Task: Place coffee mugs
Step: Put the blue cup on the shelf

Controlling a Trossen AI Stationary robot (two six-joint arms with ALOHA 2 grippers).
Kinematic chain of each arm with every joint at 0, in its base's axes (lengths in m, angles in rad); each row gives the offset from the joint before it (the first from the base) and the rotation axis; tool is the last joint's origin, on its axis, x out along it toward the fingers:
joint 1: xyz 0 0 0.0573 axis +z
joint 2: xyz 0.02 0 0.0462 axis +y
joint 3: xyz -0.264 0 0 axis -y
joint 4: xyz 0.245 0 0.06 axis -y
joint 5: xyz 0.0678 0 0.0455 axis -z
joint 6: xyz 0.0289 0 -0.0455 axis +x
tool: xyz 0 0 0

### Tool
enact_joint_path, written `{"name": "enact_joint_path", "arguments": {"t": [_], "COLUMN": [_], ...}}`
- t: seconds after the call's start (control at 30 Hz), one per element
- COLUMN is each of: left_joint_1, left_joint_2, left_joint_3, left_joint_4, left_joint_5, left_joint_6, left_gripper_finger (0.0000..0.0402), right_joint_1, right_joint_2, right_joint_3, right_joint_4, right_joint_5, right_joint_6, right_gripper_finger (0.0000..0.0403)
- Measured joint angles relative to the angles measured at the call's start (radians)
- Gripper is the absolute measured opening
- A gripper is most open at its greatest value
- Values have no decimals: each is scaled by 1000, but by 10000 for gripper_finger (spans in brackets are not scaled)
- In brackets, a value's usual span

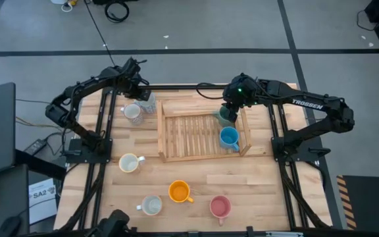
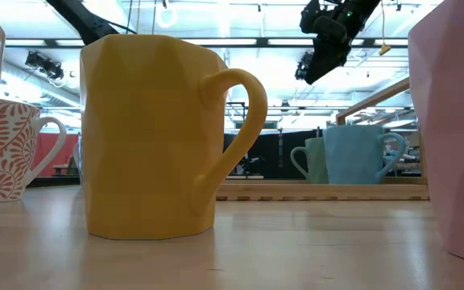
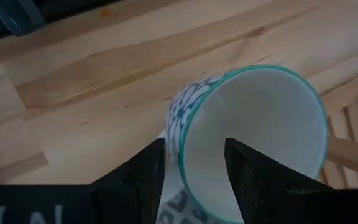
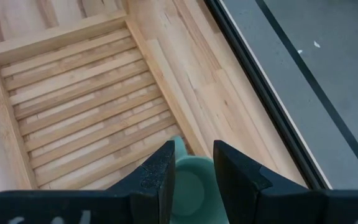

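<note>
A whitish mug with a blue pattern and a teal rim [image 3: 253,112] stands on the table by the wooden tray's far left corner [image 1: 149,105]. My left gripper [image 3: 194,146] is open above it. One finger is outside the mug's wall and one inside, with a gap on either side. My right gripper [image 4: 193,149] hangs open high over the green mug [image 4: 191,183]. That mug stands in the tray [image 1: 170,141] beside the blue mug [image 1: 229,137]. In the low view both show on the tray, green mug [image 2: 307,161] and blue mug [image 2: 357,153], with my right gripper [image 2: 312,72] far above.
A whitish mug [image 1: 132,113] stands close to the patterned one. Toward the near edge stand a cream mug [image 1: 129,162], an orange mug [image 1: 179,191], a whitish mug [image 1: 151,205] and a pink mug [image 1: 220,207]. The tray's raised rails [image 1: 245,128] fence its slats.
</note>
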Motion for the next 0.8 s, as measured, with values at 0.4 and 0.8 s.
{"name": "enact_joint_path", "arguments": {"t": [0.4,0.8], "left_joint_1": [0,1], "left_joint_2": [35,35], "left_joint_3": [-1,-1], "left_joint_4": [27,42], "left_joint_5": [-22,-31], "left_joint_6": [1,3], "left_gripper_finger": [137,46], "right_joint_1": [0,0], "right_joint_2": [0,0], "right_joint_3": [0,0], "right_joint_4": [0,0], "right_joint_5": [1,1], "right_joint_6": [0,0], "right_gripper_finger": [115,115]}}
